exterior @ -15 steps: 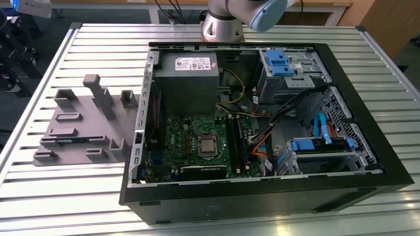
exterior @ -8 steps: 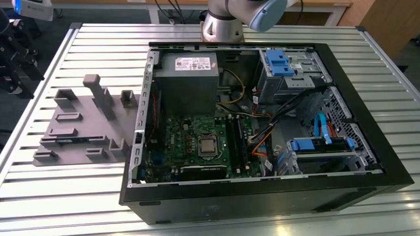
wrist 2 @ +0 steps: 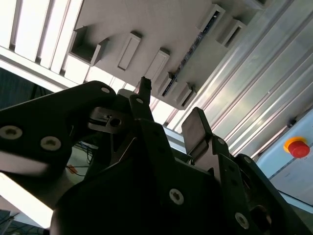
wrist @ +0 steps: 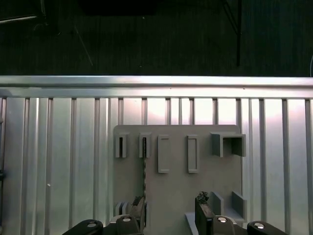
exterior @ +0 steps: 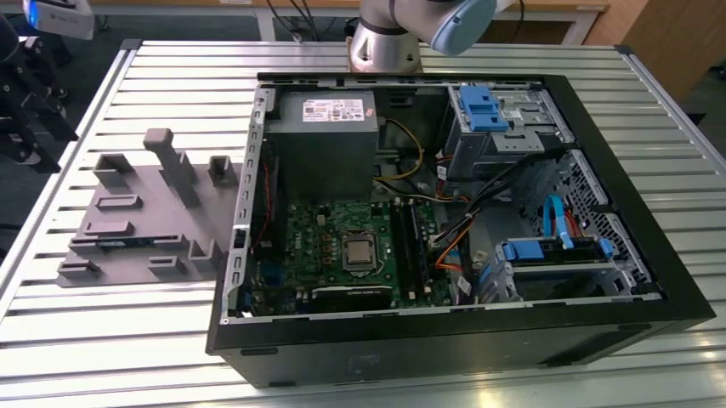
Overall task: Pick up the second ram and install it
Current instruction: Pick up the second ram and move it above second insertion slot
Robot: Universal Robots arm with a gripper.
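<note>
Second ram (wrist: 144,171): thin flat board, seen edge-on in a slot of the grey holder (wrist: 225,171) on the tabletop (wrist: 58,161), on the exterior view's left of the PC case (exterior: 397,340). Handling (est.): light, stiff, fragile at chips & contacts. Take it by the two flat faces near mid-length, w/ a modest squeeze. Gripper (wrist: 170,200) sits above the holder, jaws spread, nothing held.

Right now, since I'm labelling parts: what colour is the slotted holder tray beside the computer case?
Plain grey; the holder tray shows best in the exterior view.
</note>
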